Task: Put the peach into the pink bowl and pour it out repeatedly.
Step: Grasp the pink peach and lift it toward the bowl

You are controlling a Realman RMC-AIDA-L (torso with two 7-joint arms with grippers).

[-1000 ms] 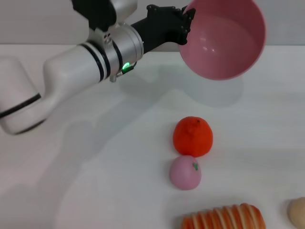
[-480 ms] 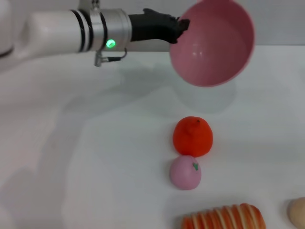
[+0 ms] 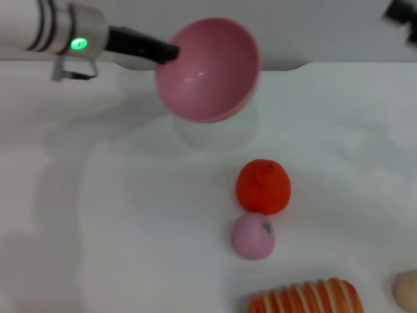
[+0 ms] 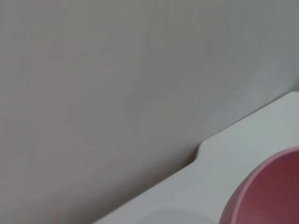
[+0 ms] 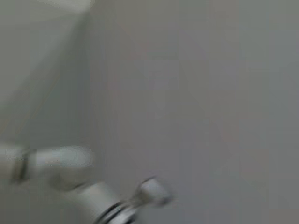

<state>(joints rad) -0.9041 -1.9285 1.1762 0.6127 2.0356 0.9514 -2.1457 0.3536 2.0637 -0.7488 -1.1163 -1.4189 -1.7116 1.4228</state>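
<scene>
bread [image 3: 305, 297] cut by bottom edge | beige thing [image 3: 407, 289] clipped at corner | my right gripper [image 3: 401, 13] blurred, fingers perhaps unreadable

The left tool [image 3: 171, 52] has carried the pink bowl [image 3: 208, 70] leftward.

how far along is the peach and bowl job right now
No pour to be seen so far: the peach is lying on the table against the orange-red fruit, outside the bowl. In hand: the left gripper holds the empty pink bowl by its rim, tilted, above the table. Left: pick up the peach and put it in the bowl. Only a dark bit of the right arm shows, top right.
</scene>
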